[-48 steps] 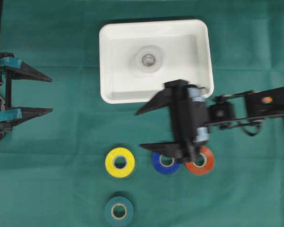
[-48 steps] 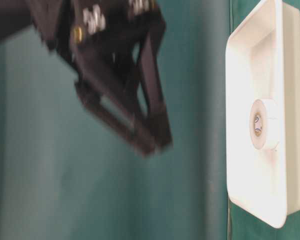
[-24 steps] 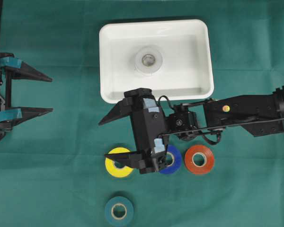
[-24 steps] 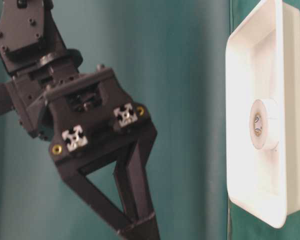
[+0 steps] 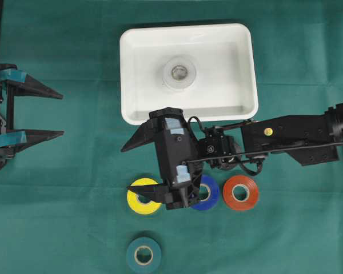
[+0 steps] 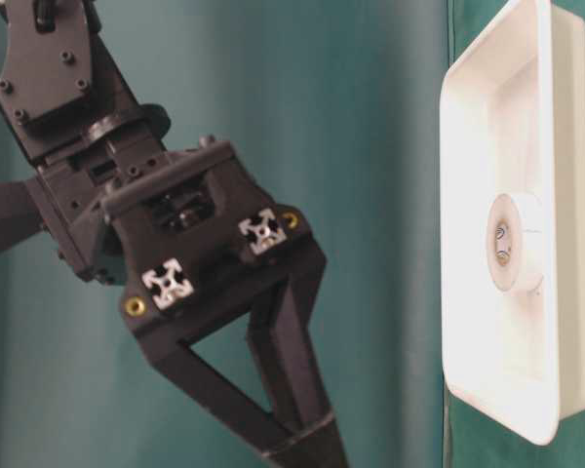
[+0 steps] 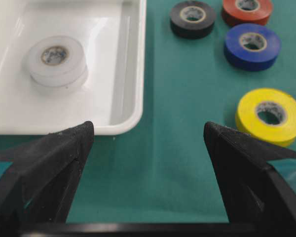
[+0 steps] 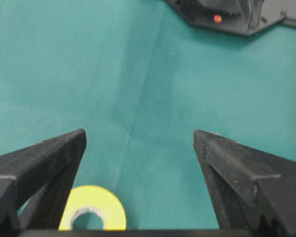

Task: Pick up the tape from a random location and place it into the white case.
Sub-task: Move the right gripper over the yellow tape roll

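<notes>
Overhead, white case: we see the white case [image 5: 188, 73] at the top middle of the green cloth [image 5: 74, 171], with a white tape roll [image 5: 179, 72] lying flat inside it.
Overhead, loose rolls: below the case we count a yellow roll [image 5: 140, 199], a blue roll [image 5: 206, 193] and an orange-red roll [image 5: 240, 192] in a row, and a dark green roll [image 5: 143, 254] nearer the bottom edge.
Overhead, right gripper [image 5: 134, 173]: its jaws stand wide apart and hold nothing; one fingertip lies over the yellow roll, the other is over bare cloth below the case's lower left corner. Whether the tip touches the roll we cannot tell.
Overhead, left gripper [image 5: 60, 114]: it sits at the left edge, well apart from every roll, jaws spread and empty.
Table-level: we see the right gripper's body close to the camera, its fingers running out of the bottom of the picture, and the case at the right with the white roll in it.
Left wrist: between the spread fingers [image 7: 49, 153] we see the case with its white roll at left, and the yellow, blue and orange-red rolls plus a black-looking roll [image 7: 192, 18] at right.
Right wrist: the open fingers [image 8: 44, 158] frame bare cloth; the yellow roll shows at the bottom, beside the left finger.
</notes>
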`<state>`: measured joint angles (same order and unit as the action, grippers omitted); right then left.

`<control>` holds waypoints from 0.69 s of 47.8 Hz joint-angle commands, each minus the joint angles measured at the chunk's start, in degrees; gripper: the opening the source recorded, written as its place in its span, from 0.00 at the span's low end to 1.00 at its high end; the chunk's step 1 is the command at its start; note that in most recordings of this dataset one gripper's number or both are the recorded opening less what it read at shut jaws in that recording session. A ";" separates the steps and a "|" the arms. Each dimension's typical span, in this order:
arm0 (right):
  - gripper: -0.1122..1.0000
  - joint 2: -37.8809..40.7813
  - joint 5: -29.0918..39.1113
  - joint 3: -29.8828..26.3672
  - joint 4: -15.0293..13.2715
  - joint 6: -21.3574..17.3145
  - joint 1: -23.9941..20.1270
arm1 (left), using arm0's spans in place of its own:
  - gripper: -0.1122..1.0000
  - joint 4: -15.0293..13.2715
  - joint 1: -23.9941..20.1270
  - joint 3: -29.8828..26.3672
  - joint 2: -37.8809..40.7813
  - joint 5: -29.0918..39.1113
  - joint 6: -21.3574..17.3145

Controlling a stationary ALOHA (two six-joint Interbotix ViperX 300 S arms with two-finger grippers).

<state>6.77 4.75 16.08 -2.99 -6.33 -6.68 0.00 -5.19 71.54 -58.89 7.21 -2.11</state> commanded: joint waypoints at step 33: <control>0.92 9.05 39.73 -20.30 0.18 -4.57 -1.14 | 0.94 -0.09 -0.18 -0.70 0.53 -0.26 0.09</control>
<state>16.35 42.36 -1.32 -2.99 -10.81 -7.91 0.00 -5.27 71.54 -58.89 7.21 -2.11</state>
